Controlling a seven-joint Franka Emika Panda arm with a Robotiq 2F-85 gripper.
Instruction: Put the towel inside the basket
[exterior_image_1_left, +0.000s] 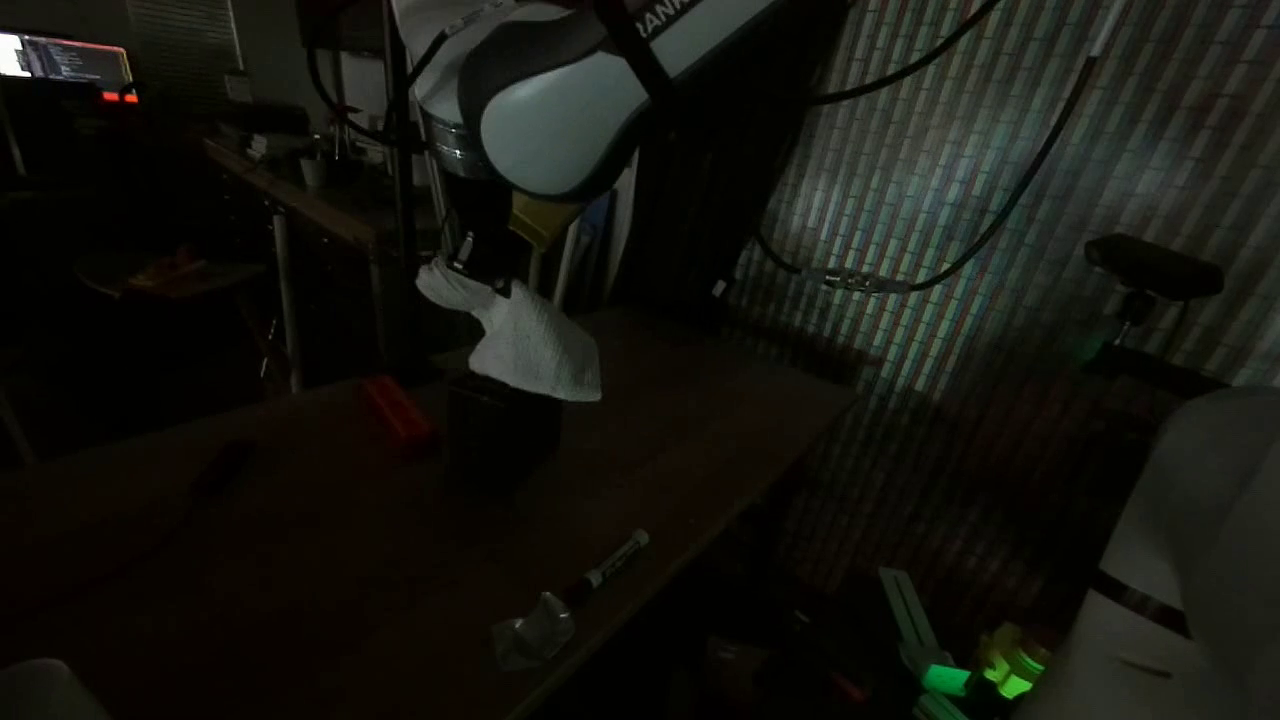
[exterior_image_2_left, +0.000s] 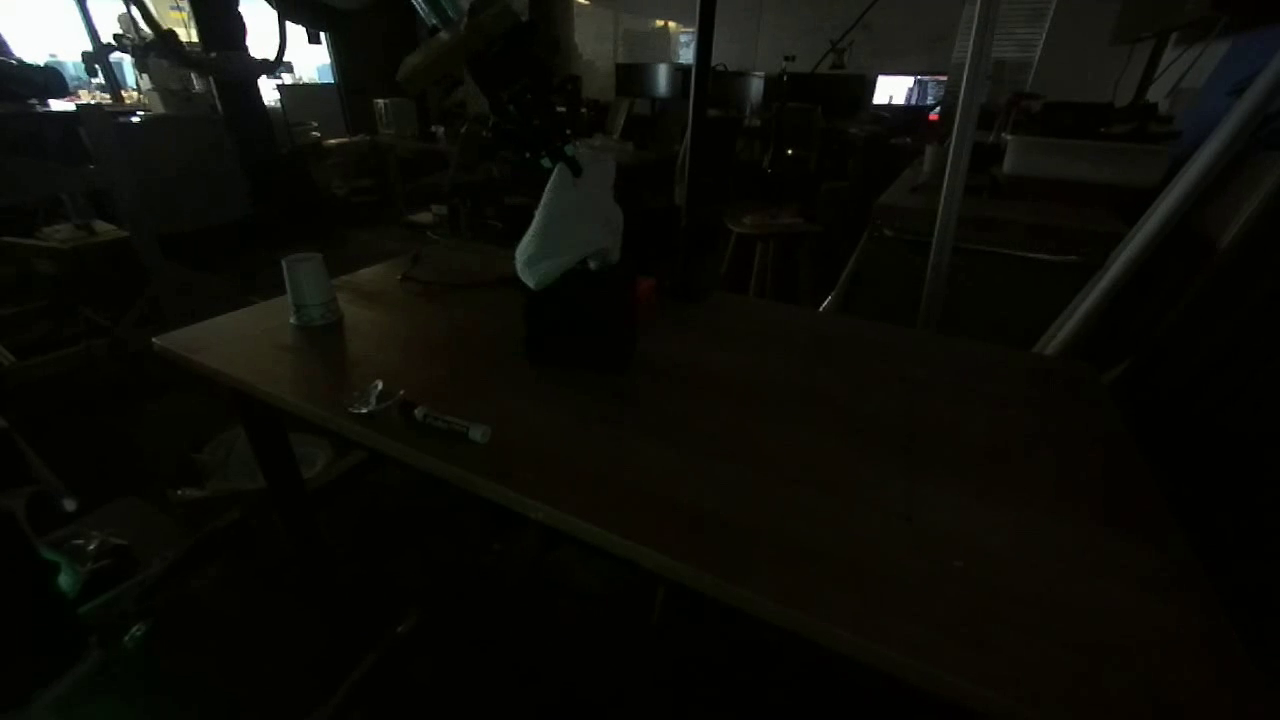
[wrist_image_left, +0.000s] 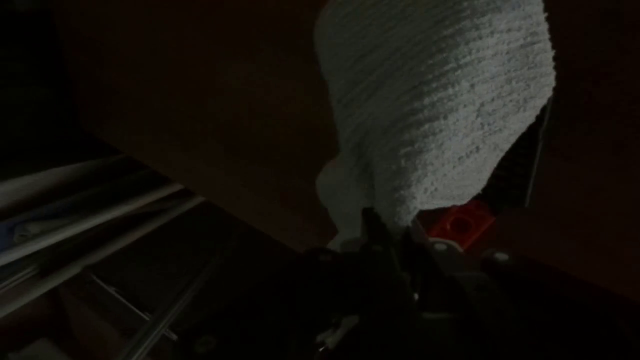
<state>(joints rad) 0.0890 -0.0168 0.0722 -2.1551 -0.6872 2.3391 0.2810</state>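
The tool (wrist_image_left: 392, 227) is clenching the white towel (exterior_image_1_left: 540, 345) near its upper end. Towel is hanging directly above the black basket (exterior_image_1_left: 500, 440) in both exterior views, its lower part spreading over the basket's top; whether it's touching the basket or dipping inside, cannot tell. In the wrist view the towel is covering most of the basket, with a dark strip and a thin edge showing past the cloth. Arm (exterior_image_1_left: 560, 120) is reaching in from above the basket. Basket is standing on the brown surface (exterior_image_2_left: 850, 470); its inside is staying too dark to read. Red block (exterior_image_1_left: 398, 408) is lying just beside the basket. Marker (exterior_image_1_left: 617, 558) is lying apart from the basket, near the surface's edge. Crumpled clear plastic (exterior_image_1_left: 537, 632) is lying farther from the basket, just past the marker. In an exterior view, a white cup (exterior_image_2_left: 312, 290) is standing well apart from the basket.
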